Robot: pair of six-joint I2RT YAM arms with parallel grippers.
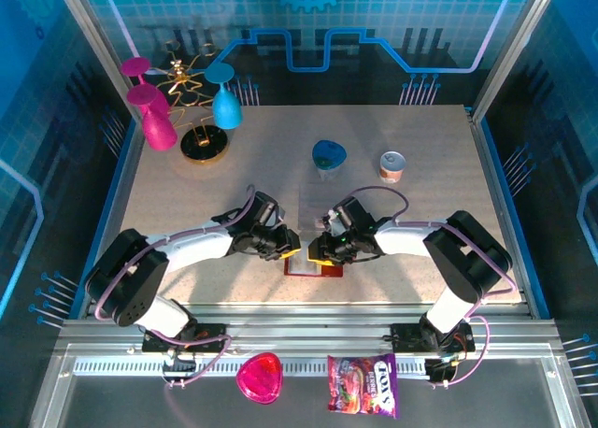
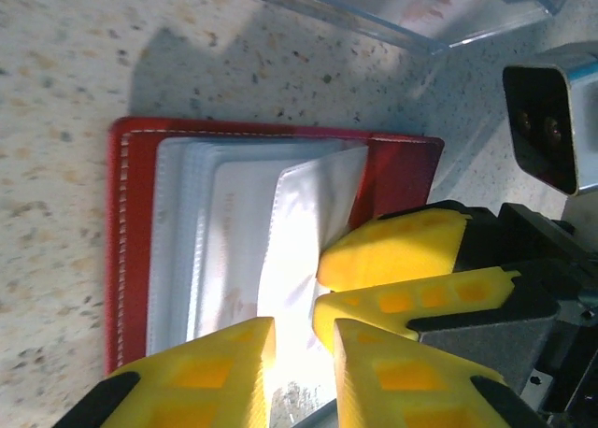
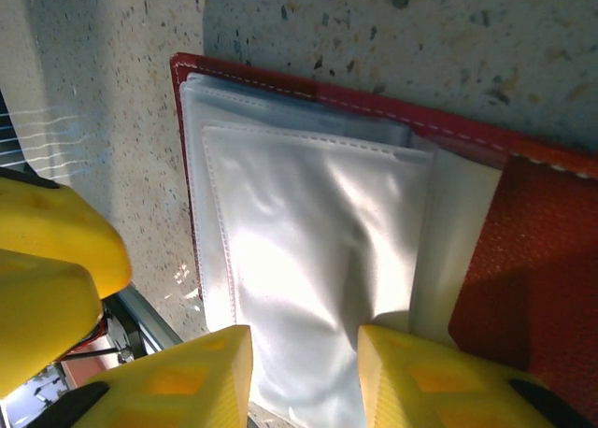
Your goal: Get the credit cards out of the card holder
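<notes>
The dark red card holder [image 1: 318,270] lies open near the table's front edge, red cover [image 2: 131,241] down and pale plastic pockets [image 2: 234,222] facing up. The credit cards are hidden inside the pockets. My left gripper [image 1: 285,253] [image 2: 304,353] is at its left end, open a narrow gap over a raised pocket leaf. From the other end my right gripper [image 1: 322,252] [image 3: 306,353] straddles the white pocket [image 3: 318,241], open and beside the red cover [image 3: 533,260]. The right fingers [image 2: 392,246] sit almost against the left ones.
A clear plastic tray [image 2: 420,17] stands just behind the holder. Farther back are a blue dish [image 1: 328,154], a small can [image 1: 392,166] and a rack of glasses [image 1: 187,110]. On the front rail lie a pink heart dish [image 1: 260,377] and a candy bag [image 1: 363,386].
</notes>
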